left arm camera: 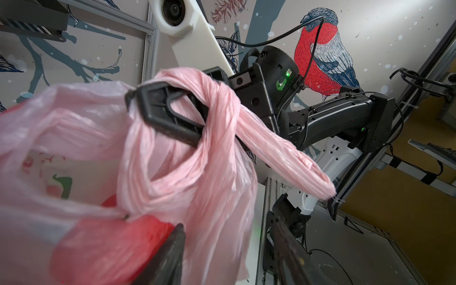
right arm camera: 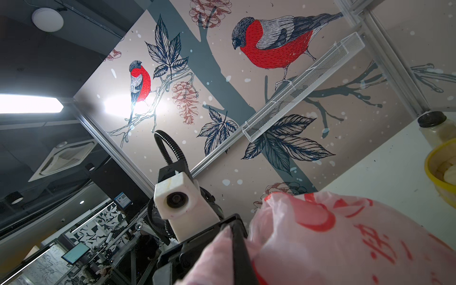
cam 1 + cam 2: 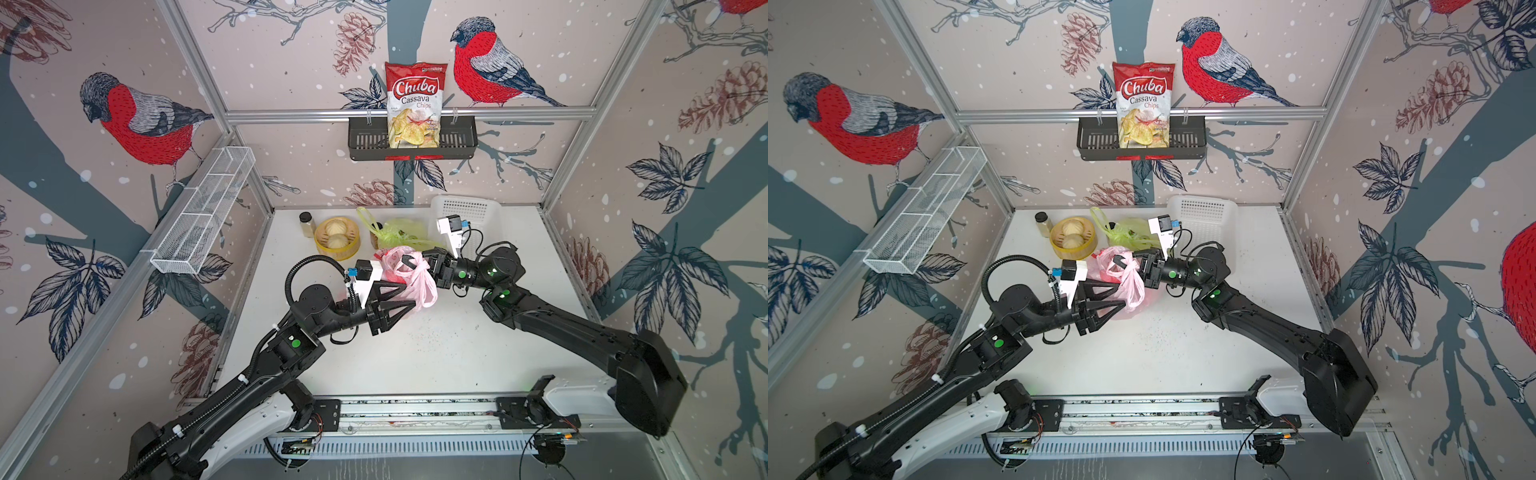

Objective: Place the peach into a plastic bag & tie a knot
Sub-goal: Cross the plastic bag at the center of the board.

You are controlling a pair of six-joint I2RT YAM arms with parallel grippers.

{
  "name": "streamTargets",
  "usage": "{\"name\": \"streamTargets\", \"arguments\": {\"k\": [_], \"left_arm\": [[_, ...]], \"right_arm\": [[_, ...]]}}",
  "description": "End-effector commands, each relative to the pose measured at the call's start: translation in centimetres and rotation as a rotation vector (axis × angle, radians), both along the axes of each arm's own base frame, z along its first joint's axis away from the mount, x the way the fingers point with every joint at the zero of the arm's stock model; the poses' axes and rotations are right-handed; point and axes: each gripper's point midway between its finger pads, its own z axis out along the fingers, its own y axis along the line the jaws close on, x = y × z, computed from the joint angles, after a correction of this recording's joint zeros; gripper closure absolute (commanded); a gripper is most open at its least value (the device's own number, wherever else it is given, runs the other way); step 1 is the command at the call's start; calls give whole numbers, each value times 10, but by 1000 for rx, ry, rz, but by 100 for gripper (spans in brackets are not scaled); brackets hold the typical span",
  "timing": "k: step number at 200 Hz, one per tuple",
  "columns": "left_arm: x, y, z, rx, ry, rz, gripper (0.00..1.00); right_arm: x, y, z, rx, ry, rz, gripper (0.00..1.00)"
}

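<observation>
**Surroundings.** A wire shelf (image 3: 203,210) hangs on the left wall. At the far left of the bench (image 3: 436,357) stands a jar (image 3: 306,224). Right of it come a yellow steamer (image 3: 318,245) holding two buns (image 3: 336,227), then a green bag (image 3: 397,232). A white basket (image 3: 465,212) stands at the far right. Chips (image 3: 415,104) stand in a black rack (image 3: 365,141) on the far wall.

**Left fingers** (image 3: 405,306) (image 3: 1119,306). They are apart and point right, against the lower left side of the pink bag (image 3: 424,286) (image 3: 1133,286). In the left wrist view, the film of the pink bag (image 1: 74,128) hangs between the left fingers (image 1: 170,251). It touches one finger and is clear of the other, so nothing is clamped.

**Peach** (image 1: 106,246). It is inside the pink bag, low down. It shows through the film as a blurred red mass just beside one of the left fingers.

**Pink bag.** It sits mid-bench, between the two arms and just near of the green bag. Its top is gathered into twisted handles (image 1: 222,111).

**Right fingers** (image 3: 408,262) (image 3: 1120,262). They are together and point left, entering the upper part of the pink bag from the right. In the left wrist view, a twisted handle is wound round the right fingers (image 1: 162,111), and one handle end sticks out free toward the right arm. In the right wrist view, film of the pink bag (image 2: 345,234) lies on both sides of the right fingers (image 2: 238,249). Whether any film is pinched between them cannot be told.
</observation>
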Motion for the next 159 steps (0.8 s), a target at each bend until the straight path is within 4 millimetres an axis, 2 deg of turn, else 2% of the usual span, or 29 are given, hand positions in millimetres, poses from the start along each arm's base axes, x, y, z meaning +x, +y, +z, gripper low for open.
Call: {"name": "streamTargets", "arguments": {"k": [1,32,50,69,92,107,159], "left_arm": [[-5,10,10,-9,5,28,44],[-18,25,45,-78,-17,34,47],[-26,25,66,-141,-8,-42,50],[-22,24,82,-215,35,-99,54],[-12,22,89,-263,89,-122,54],[-5,23,92,-291,126,-119,49],[6,26,85,-262,173,-56,45]], "right_arm": [[-4,-4,14,43,-59,20,100],[-3,-2,11,31,-59,30,100],[-2,-1,9,29,-57,31,100],[-2,-1,9,29,-57,30,100],[-4,-1,10,30,-60,32,100],[-5,-2,11,27,-65,32,100],[-7,-1,12,17,-80,31,100]]}}
